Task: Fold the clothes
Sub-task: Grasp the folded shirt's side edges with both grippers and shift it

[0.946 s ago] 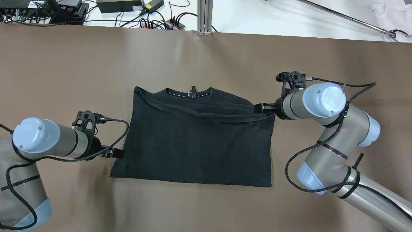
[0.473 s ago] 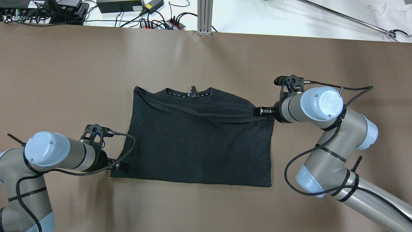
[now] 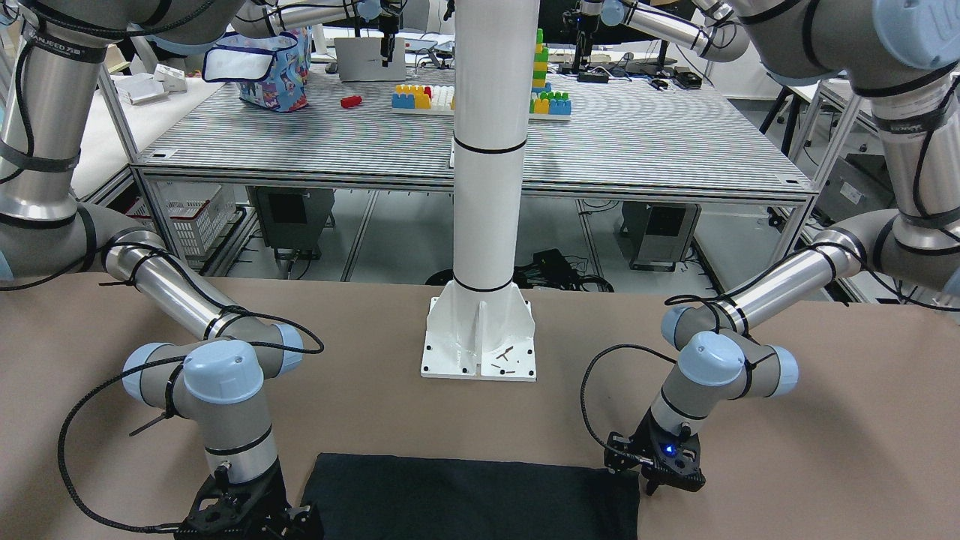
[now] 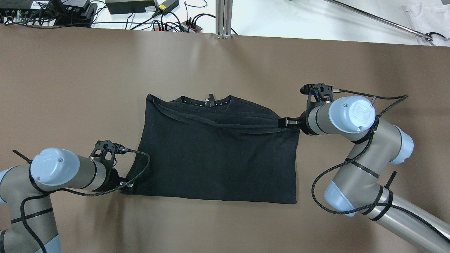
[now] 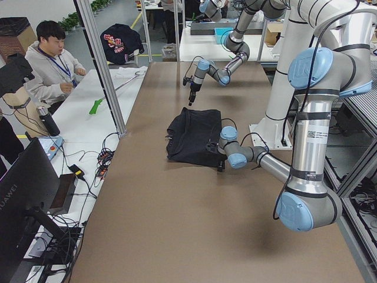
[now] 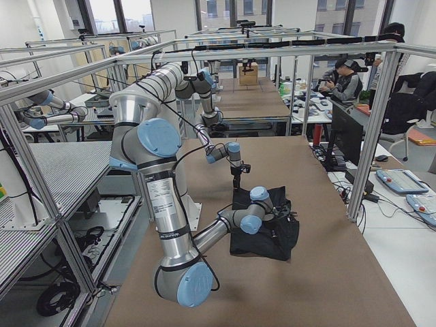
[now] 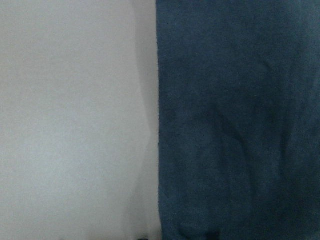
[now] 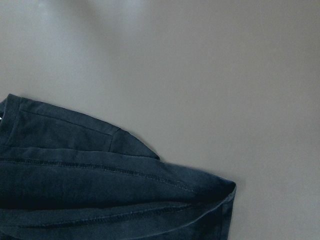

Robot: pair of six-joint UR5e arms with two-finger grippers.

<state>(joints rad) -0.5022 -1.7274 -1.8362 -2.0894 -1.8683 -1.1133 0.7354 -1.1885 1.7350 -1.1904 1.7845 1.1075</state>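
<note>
At the centre of the tabletop (image 4: 225,70) the black garment (image 4: 218,158) lies flat, likely light and limp, best pinched at corners; the left end effector (image 4: 128,184) is at its near corner, the right end effector (image 4: 286,122) at its folded hem, clamped or apart I cannot tell

Both arms are silver tubes with grey joint housings: left arm (image 4: 82,174), right arm (image 4: 355,179). The joints end in pale blue round caps (image 4: 351,113); this one bears an embossed UR mark and small screws. A black braided cable (image 4: 312,188) runs along each arm, strapped on with black ties. The left gripper (image 4: 130,185) and right gripper (image 4: 283,122) are black. The white pillar (image 3: 487,187) carries thin black rings, and its base plate (image 3: 480,352) shows bolt heads. A printed label (image 5: 311,134) sits on the left arm's upright link.
</note>
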